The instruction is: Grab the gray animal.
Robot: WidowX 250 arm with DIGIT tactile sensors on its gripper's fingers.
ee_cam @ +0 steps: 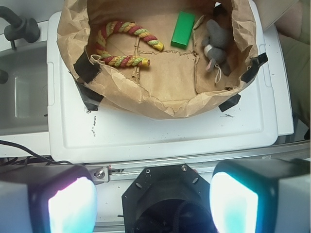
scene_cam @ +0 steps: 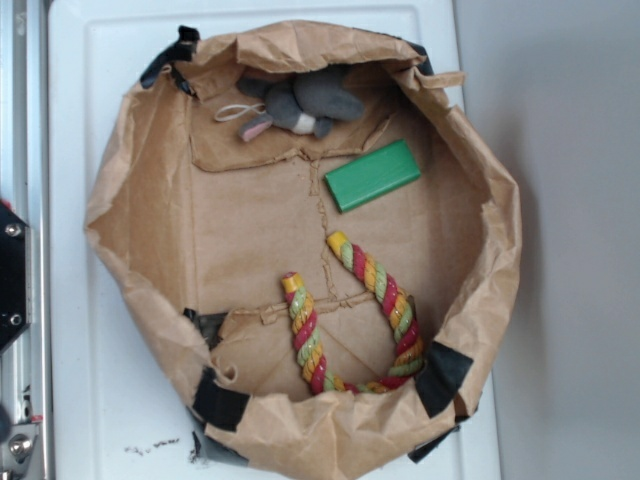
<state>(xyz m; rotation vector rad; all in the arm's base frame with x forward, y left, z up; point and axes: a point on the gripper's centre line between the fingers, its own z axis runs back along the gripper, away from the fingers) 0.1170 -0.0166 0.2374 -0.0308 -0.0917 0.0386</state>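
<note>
The gray animal (scene_cam: 300, 105) lies on its side inside a rolled-down brown paper bag (scene_cam: 130, 230), against the far wall, with its white string loop trailing to the left. In the wrist view the gray animal (ee_cam: 217, 41) sits at the bag's upper right, far from my gripper (ee_cam: 153, 204). The gripper hangs back above the robot's black base with its two lit pads wide apart and nothing between them. It does not show in the exterior view.
A green rectangular block (scene_cam: 373, 175) (ee_cam: 182, 30) lies right beside the animal. A red-yellow-green twisted rope (scene_cam: 350, 320) (ee_cam: 124, 46) curls at the bag's other end. The bag (ee_cam: 160, 104) stands on a white plastic lid (ee_cam: 160, 133). A metal rail runs along its edge.
</note>
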